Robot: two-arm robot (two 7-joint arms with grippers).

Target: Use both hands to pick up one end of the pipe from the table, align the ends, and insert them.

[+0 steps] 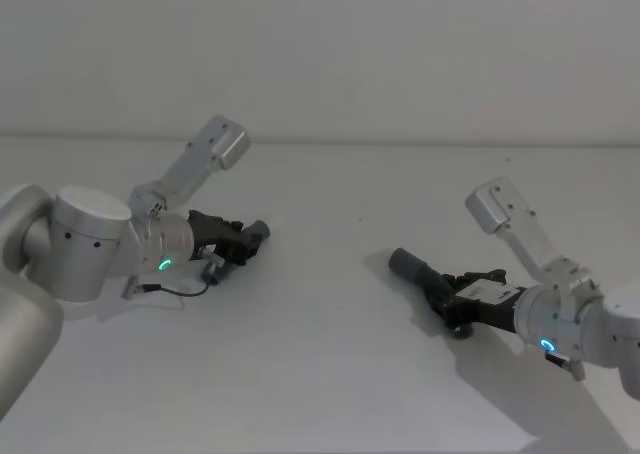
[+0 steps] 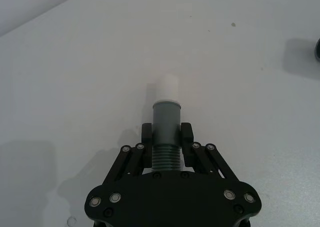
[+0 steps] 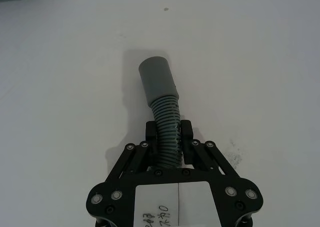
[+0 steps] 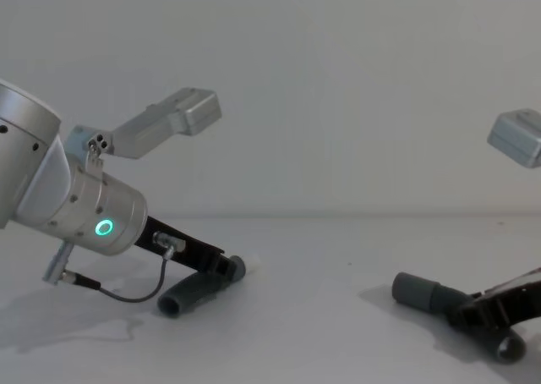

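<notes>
In your head view, the left gripper sits on the left of the worktop. The right gripper is at the near right, well apart from it.

Your left wrist view shows the jaws pinching the shorter hose piece on the narrow cuff with its pale tip, just where the ribs begin.

In your right wrist view, the jaws pinch the longer hose piece on its ribs, behind the wide grey sleeve.

Your chest view has both pieces low at the worktop, cuffs facing each other across a wide gap.
</notes>
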